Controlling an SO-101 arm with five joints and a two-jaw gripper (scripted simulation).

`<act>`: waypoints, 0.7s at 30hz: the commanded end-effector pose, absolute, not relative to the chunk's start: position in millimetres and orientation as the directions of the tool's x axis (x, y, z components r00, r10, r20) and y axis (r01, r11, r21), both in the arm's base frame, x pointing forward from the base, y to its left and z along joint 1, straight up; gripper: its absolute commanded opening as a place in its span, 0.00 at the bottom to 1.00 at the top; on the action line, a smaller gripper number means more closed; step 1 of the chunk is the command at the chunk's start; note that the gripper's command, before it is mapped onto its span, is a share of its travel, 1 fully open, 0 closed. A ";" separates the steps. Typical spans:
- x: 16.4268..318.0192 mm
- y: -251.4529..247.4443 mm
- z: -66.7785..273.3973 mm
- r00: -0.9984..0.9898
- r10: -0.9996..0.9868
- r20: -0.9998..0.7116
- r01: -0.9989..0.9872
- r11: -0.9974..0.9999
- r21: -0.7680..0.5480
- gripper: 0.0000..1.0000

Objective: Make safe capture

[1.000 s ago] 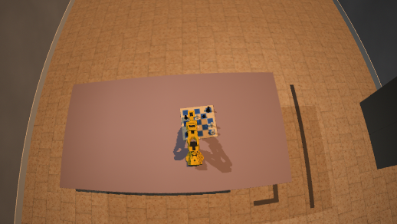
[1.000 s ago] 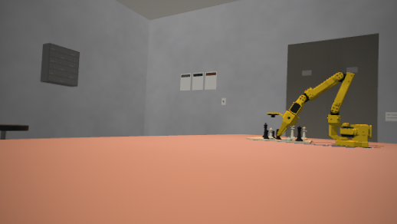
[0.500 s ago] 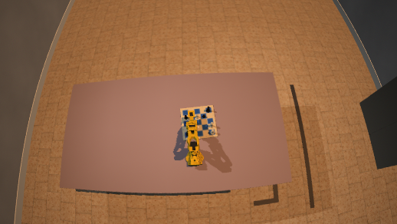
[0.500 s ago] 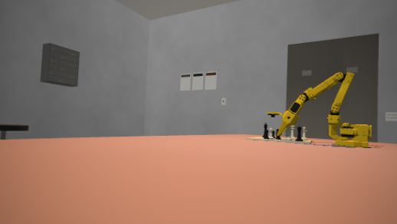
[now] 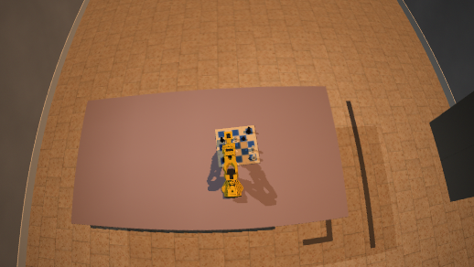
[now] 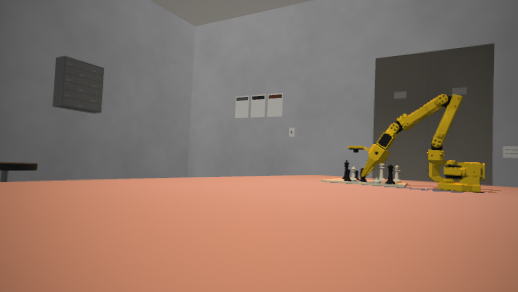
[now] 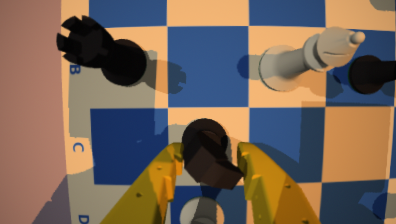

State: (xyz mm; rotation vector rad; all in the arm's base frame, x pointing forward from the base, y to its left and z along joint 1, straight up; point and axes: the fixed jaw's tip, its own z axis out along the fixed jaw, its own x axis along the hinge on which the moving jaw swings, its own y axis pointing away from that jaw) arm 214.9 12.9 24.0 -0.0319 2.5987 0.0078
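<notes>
Although the wrist view frames the black knight point(image 7: 205, 150) closely, its head overlaps the right-hand finger in that picture, so contact there is hard to judge. Bottom edge cuts off a white piece point(image 7: 202, 212) in row D; right edge crops a black piece point(image 7: 367, 74). Square numbers unreadable. From the top, the arm point(image 5: 230, 170) point(image 6: 422, 112) covers part of the board point(image 5: 256, 143) point(image 6: 327, 180); the wrist view shows the knight in row C, with the black rook point(image 7: 112, 55) and white bishop point(image 7: 305, 57) in row B. End effector point(image 5: 229, 144) point(image 6: 363, 178) point(image 7: 210, 149): slightly open, fingers either side of the knight, low over the board; whether gripping, cannot tell.

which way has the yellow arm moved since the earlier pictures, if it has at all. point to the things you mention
No, no visible shift: in the exterior view the yellow arm point(image 5: 230, 157) point(image 6: 422, 113) keeps the same pose against the dark door panel point(image 6: 410, 75) behind it.
</notes>
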 end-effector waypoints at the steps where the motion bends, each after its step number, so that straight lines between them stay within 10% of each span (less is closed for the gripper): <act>1: 217.0 10.5 27.2 -0.855 -0.014 -0.519 -0.015 1.000 -0.002 0.13; 21: 217.2 9.2 26.7 -0.855 -0.009 -0.519 -0.009 1.000 -0.002 0.13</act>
